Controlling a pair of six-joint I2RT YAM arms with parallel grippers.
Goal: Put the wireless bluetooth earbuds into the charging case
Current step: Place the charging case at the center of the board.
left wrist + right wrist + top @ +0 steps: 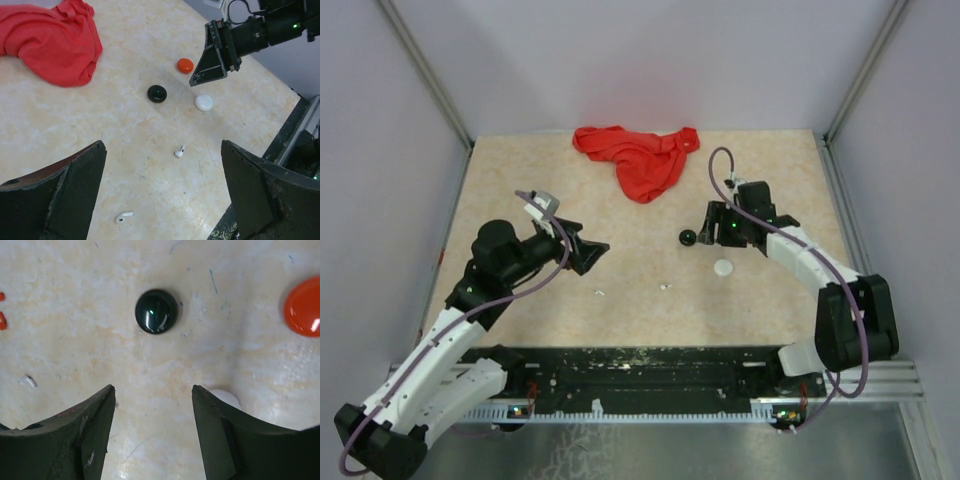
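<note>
Two white earbuds lie on the table: one ahead of my left gripper and one well below it, also in the top view. Three round closed cases lie in a cluster: black, white and red. My right gripper hovers open just short of the black case, with the red case to the right and the white case partly behind its right finger. Two tiny red bits show at the left edge. Black earbuds are out of view.
A crumpled red cloth lies at the back middle of the table. Grey walls with metal posts close in the sides and back. A black rail runs along the near edge between the arm bases.
</note>
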